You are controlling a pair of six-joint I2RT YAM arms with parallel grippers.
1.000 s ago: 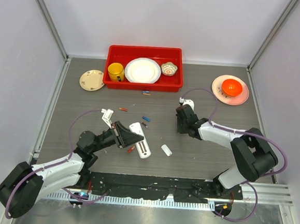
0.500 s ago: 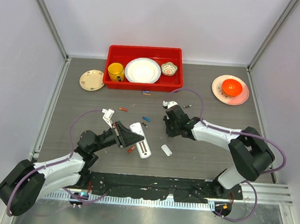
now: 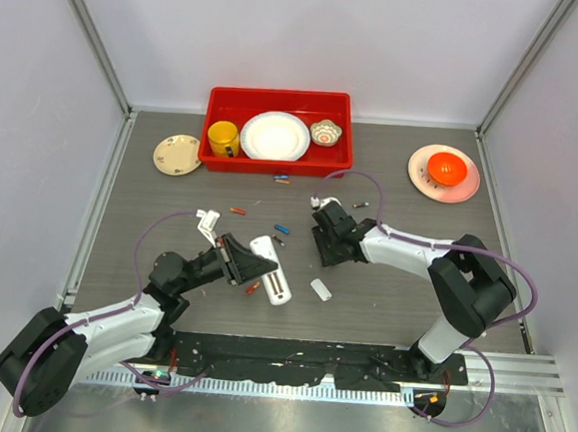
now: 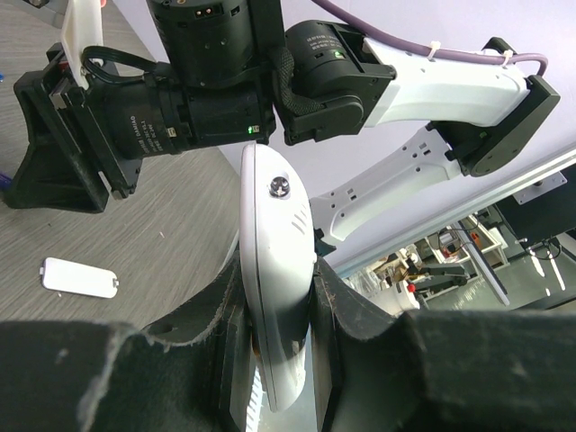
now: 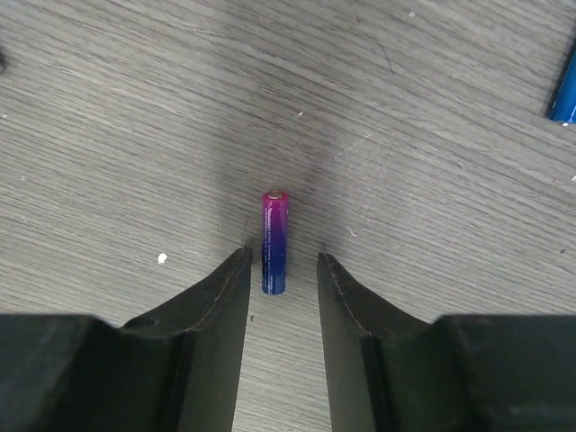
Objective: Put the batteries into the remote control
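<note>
Left gripper (image 4: 277, 292) clamps remote control (image 3: 273, 273) between narrowly set fingers, left of table centre. Right gripper (image 5: 283, 263) partly open, fingers straddling pink-blue battery (image 5: 275, 239) lying on table, not touching it. Step: picking up battery; next move likely close, lift, carry to remote. Behind: red bin (image 3: 273, 165) holds yellow mug (image 3: 222, 137), white plate (image 3: 275, 135), small bowl (image 3: 326, 132). Far right: pink plate (image 3: 419, 174) holds orange bowl (image 3: 446, 168).

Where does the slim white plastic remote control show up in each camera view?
Top external: the slim white plastic remote control is left of centre, in the left gripper.
Left wrist: upright at centre, clamped between the dark fingers.
Right wrist: not in it.
Shared landmark: the small flat white rectangular piece, right of the remote from above, lower left in the left wrist view.
</note>
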